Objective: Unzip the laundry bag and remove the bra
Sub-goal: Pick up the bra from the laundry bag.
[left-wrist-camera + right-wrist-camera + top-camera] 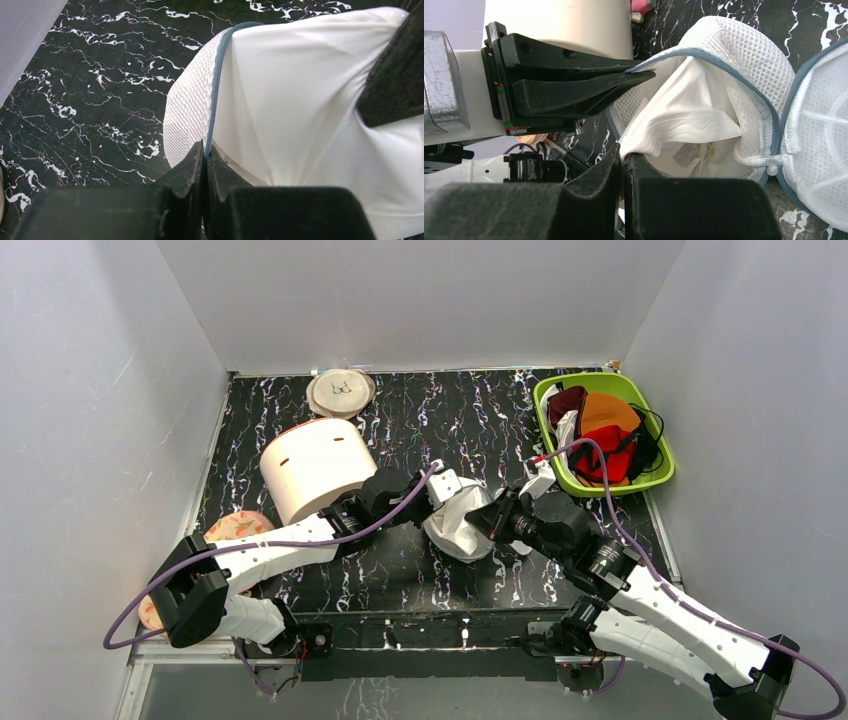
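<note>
The laundry bag (455, 525) lies mid-table as a white mesh pouch (744, 55) with a grey zip rim, and its mouth gapes. My left gripper (205, 147) is shut on that zip rim beside the mesh (190, 100). In the right wrist view the left gripper (646, 74) pinches the rim's upper edge. My right gripper (622, 152) is shut on a fold of smooth white fabric (684, 115) coming out of the bag's mouth. The two grippers (440, 500) (490, 520) meet at the bag from either side. The red bra (605, 462) with black straps lies in the green basket.
A green basket (545, 430) at the back right holds orange and maroon garments too. A big cream cylinder (315, 468) stands just left of the bag, against the left arm. A flat beige disc (341, 392) lies at the back, and a pinkish disc (238, 527) at the left.
</note>
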`<move>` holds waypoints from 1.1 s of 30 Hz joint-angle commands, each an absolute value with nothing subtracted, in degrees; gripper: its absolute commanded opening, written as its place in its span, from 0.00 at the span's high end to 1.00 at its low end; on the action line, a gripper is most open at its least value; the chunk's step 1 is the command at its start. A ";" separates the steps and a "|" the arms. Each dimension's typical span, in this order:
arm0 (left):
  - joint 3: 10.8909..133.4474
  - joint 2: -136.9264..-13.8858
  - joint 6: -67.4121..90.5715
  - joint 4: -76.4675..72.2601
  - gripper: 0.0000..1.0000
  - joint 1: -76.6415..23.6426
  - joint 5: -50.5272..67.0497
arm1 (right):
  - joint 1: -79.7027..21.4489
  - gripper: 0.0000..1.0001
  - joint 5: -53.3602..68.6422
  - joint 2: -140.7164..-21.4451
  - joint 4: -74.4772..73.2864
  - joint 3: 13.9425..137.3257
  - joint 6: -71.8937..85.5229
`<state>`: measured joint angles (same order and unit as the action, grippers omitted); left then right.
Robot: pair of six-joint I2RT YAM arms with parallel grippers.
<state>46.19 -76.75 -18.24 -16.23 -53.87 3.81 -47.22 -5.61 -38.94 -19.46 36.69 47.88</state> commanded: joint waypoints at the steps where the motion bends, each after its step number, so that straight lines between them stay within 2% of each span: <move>1: 48.51 -75.67 -18.63 -16.38 1.00 -54.23 3.78 | -47.26 1.00 -5.30 -38.29 -16.52 41.07 44.17; 11: 48.62 -76.02 -18.81 -16.18 1.00 -54.23 3.75 | -47.21 1.00 -9.88 -36.03 -20.20 46.81 37.95; 20: 48.58 -76.03 -18.81 -16.19 1.00 -54.30 3.39 | -47.24 1.00 -5.81 -36.00 -20.43 44.44 39.45; 33: 48.68 -76.05 -18.85 -15.99 1.00 -54.25 3.20 | -47.29 1.00 -13.43 -30.04 -26.83 50.63 35.07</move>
<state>46.52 -76.77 -18.46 -16.23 -54.02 3.57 -47.24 -9.89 -32.10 -29.52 46.50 37.26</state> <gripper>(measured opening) 0.014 0.023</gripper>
